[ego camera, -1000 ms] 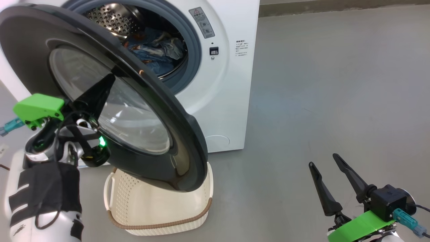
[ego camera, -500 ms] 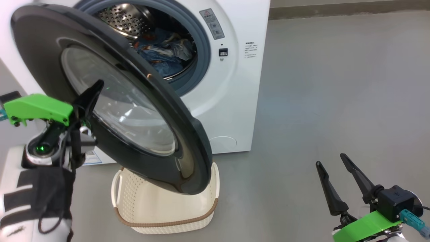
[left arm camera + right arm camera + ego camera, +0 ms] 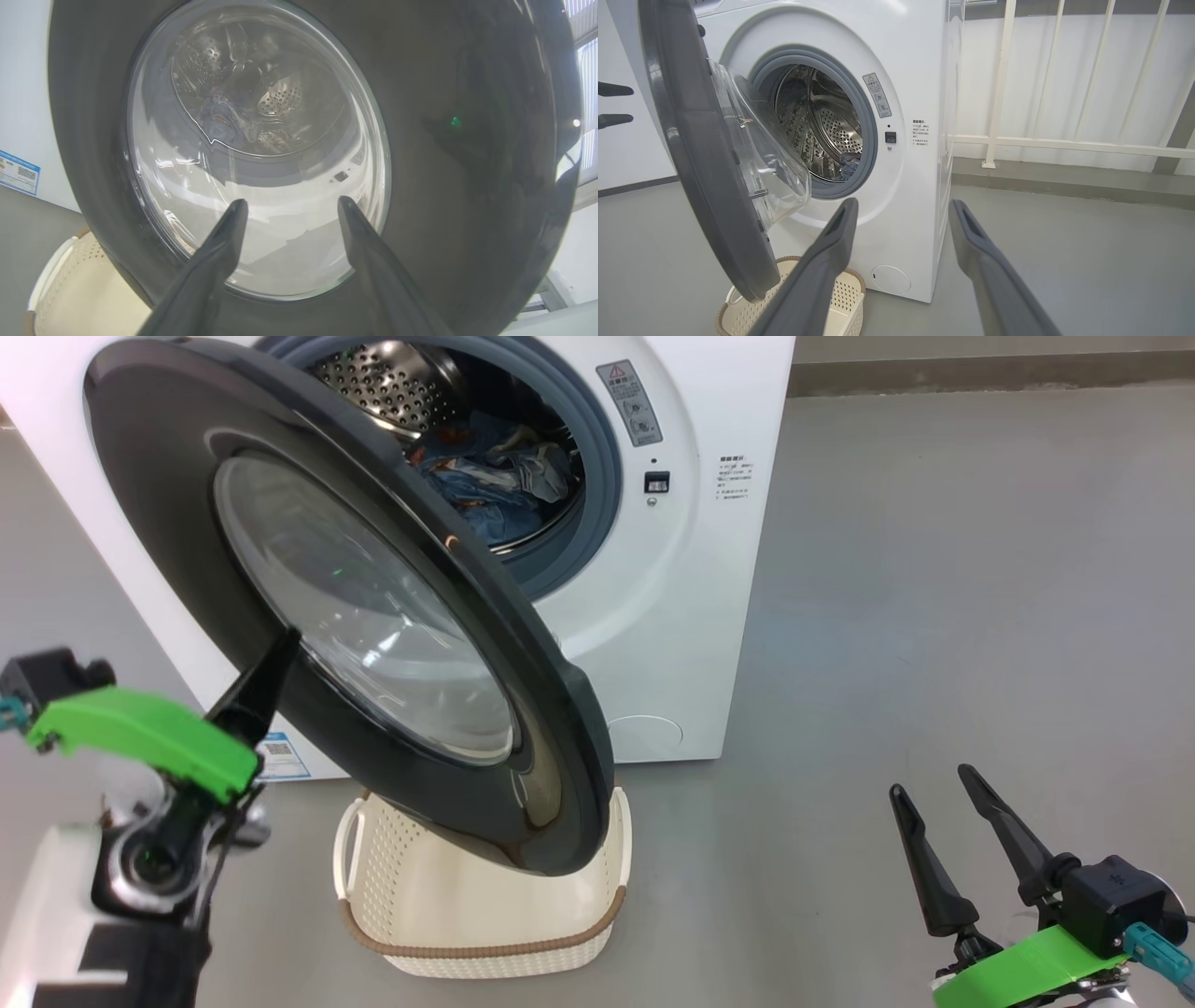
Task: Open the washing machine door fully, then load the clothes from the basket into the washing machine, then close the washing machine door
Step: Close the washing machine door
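Note:
The washing machine (image 3: 672,616) stands with its steel drum showing. The washing machine door (image 3: 523,709) hangs half swung, black rim and glass bowl tilted over the basket (image 3: 485,947). The clothes (image 3: 495,485) lie inside the drum as a blue bundle. The cream basket shows no fabric in its visible part. My left gripper (image 3: 292,203) is open, its fingers pointing at the door's outer glass (image 3: 261,140) from close by; whether they touch it I cannot tell. In the head view it (image 3: 280,653) sits at the door's lower left. My right gripper (image 3: 943,803) stands open and holds nothing at the lower right.
Grey floor (image 3: 934,569) stretches to the right of the machine. A white railing (image 3: 999,84) runs behind and beside the machine along a low kerb. A blue label sticker (image 3: 280,756) sits low on the machine's front.
My left gripper has gone from shut to open and moved a little sideways at the door's left side. The head camera has shifted. The right arm has not moved.

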